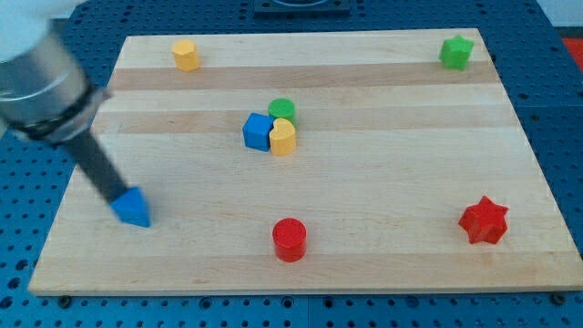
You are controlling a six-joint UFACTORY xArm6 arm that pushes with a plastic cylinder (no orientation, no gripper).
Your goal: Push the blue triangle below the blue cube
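Camera view: my tip (117,197) touching blue triangle (133,209), well left-below blue cube (258,131); no fingers.

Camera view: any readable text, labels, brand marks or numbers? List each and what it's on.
None. No word, number, label or sign shows on anything in this view.
Wooden board: bare wood grain only.
Blocks, e.g. blue triangle, blue cube, red star: plain coloured faces, unmarked.
Arm above my tip: blurred grey and dark surfaces, nothing legible.
Blue perforated surface around the board: holes only.
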